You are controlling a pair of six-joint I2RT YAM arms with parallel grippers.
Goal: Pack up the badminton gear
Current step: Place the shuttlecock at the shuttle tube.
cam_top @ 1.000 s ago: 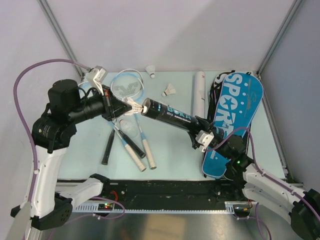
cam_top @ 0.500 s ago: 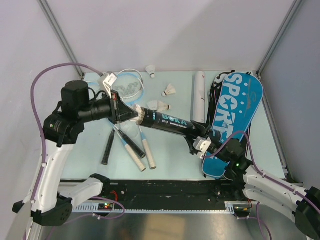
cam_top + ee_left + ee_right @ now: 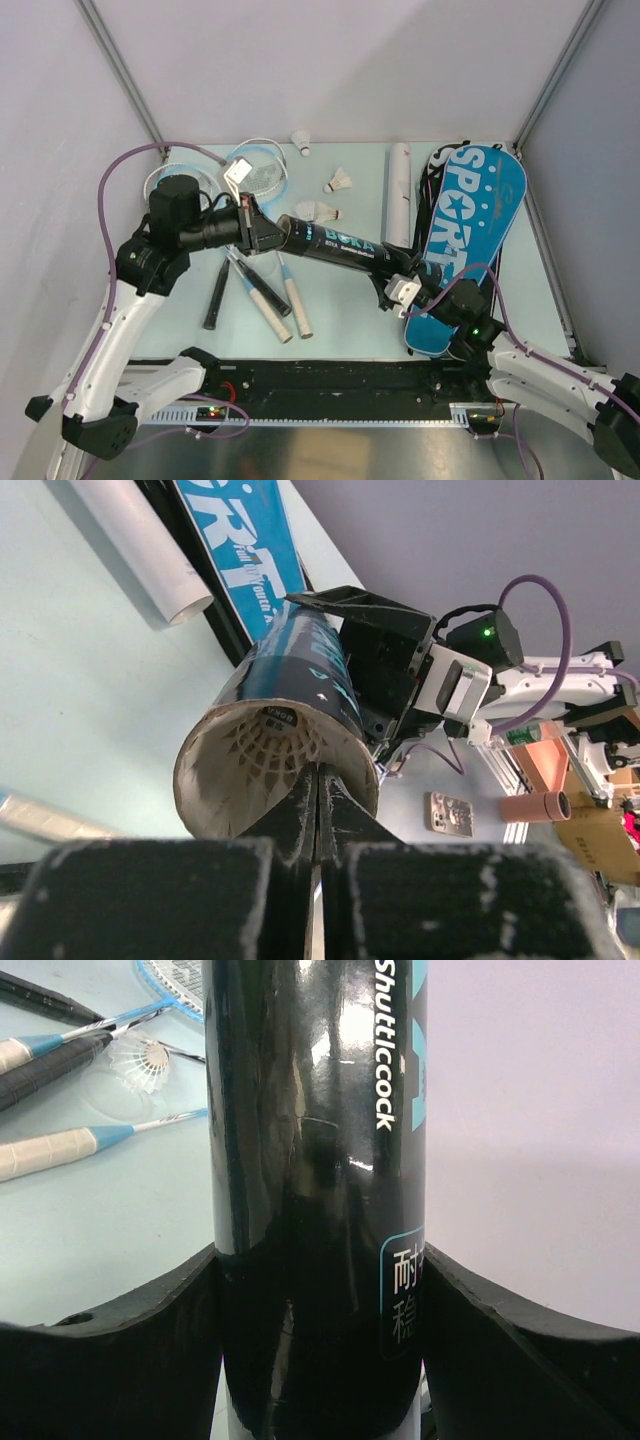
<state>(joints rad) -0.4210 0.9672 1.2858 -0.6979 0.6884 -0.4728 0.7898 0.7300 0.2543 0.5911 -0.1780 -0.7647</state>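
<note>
Tube [image 3: 335,245] reads "Shuttlecock" | right gripper [image 3: 320,1290] grasping it | left gripper [image 3: 317,780] clenched at its mouth | bag [image 3: 470,230] reads "SPORT"

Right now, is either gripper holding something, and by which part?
The right gripper clamps the black tube near the end far from its open mouth. The left gripper, shut at that mouth, holds a shuttlecock by its skirt.

Pale green tabletop [image 3: 350,310], plain grey walls [image 3: 350,70], metal corner posts [image 3: 120,75]
</note>
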